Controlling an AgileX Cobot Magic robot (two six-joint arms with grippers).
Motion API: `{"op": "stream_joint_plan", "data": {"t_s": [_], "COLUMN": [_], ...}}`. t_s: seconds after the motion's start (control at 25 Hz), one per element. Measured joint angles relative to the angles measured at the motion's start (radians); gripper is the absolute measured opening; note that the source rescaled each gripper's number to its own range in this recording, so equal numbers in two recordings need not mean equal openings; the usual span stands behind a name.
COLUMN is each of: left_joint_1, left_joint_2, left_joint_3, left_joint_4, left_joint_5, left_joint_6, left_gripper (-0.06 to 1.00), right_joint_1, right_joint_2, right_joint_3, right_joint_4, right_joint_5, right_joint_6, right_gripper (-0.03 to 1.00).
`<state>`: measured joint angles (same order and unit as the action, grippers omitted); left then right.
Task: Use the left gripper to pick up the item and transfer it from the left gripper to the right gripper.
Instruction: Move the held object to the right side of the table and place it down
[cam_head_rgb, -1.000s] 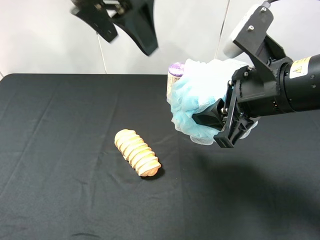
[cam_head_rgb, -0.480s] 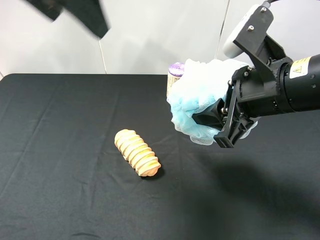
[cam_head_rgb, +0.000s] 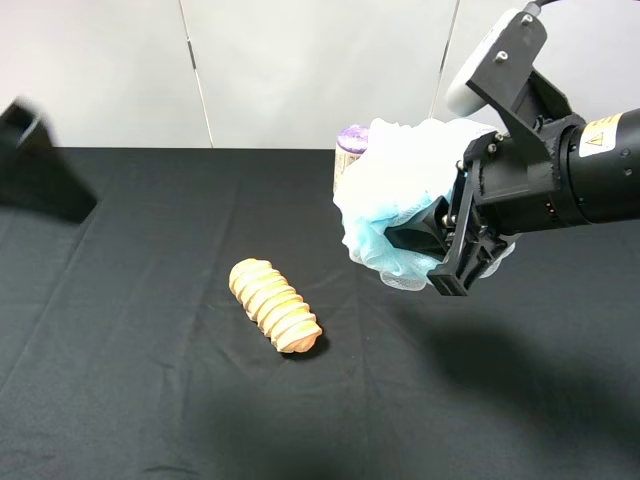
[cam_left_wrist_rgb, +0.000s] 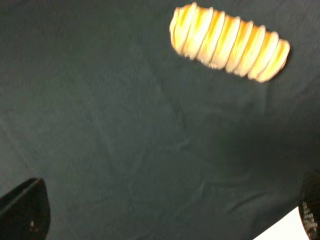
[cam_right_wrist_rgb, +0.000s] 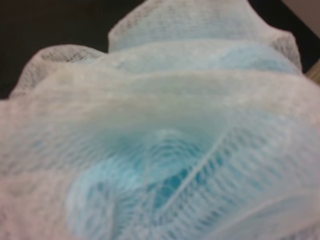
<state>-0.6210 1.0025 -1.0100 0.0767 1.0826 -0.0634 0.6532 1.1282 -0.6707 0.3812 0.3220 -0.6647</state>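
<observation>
The light-blue mesh pouf (cam_head_rgb: 395, 190) hangs above the table, held by my right gripper (cam_head_rgb: 428, 256), which is shut on it from the right side. In the right wrist view the pouf (cam_right_wrist_rgb: 160, 140) fills the picture and hides the fingers. My left gripper (cam_head_rgb: 42, 178) is a blurred black shape at the far left of the exterior view, well away from the pouf. In the left wrist view its two fingertips (cam_left_wrist_rgb: 25, 212) stand wide apart over bare cloth, open and empty.
A ridged orange-tan oblong (cam_head_rgb: 275, 305) lies on the black cloth left of centre, and shows in the left wrist view (cam_left_wrist_rgb: 229, 42). A purple-capped canister (cam_head_rgb: 351, 140) stands behind the pouf, mostly hidden. White wall panels rise behind the table's back edge.
My left gripper has swung from the top centre out to the far left and lower, away from the pouf. The right gripper and the pouf have stayed in place.
</observation>
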Motion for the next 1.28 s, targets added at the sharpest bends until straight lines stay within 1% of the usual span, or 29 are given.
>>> {"op": "stream_joint_plan", "data": {"t_s": [0.24, 0.36, 0.44, 0.56, 0.68, 0.88, 1.28], "left_joint_1": [0.000, 0.000, 0.000, 0.000, 0.000, 0.000, 0.000], "left_joint_2": [-0.273, -0.429, -0.533, -0.691, -0.834, -0.979, -1.008], "left_joint_3": [0.263, 0.379, 0.428, 0.468, 0.477, 0.510, 0.517], "left_joint_4": [0.000, 0.000, -0.007, -0.028, -0.036, -0.035, -0.034], "left_joint_5": [-0.098, -0.106, -0.103, -0.093, -0.072, -0.040, -0.030], "left_joint_6": [-0.003, -0.003, -0.003, -0.003, -0.003, -0.003, -0.003], "left_gripper": [1.00, 1.00, 1.00, 1.00, 1.00, 1.00, 1.00], "right_joint_1": [0.000, 0.000, 0.000, 0.000, 0.000, 0.000, 0.000], "right_joint_2": [0.000, 0.000, 0.000, 0.000, 0.000, 0.000, 0.000], "right_joint_3": [0.000, 0.000, 0.000, 0.000, 0.000, 0.000, 0.000], "right_joint_4": [0.000, 0.000, 0.000, 0.000, 0.000, 0.000, 0.000], "right_joint_5": [0.000, 0.001, 0.001, 0.001, 0.001, 0.002, 0.002], "right_joint_6": [0.001, 0.017, 0.036, 0.054, 0.067, 0.079, 0.082], "right_gripper": [0.00, 0.00, 0.00, 0.00, 0.00, 0.00, 0.00]}}
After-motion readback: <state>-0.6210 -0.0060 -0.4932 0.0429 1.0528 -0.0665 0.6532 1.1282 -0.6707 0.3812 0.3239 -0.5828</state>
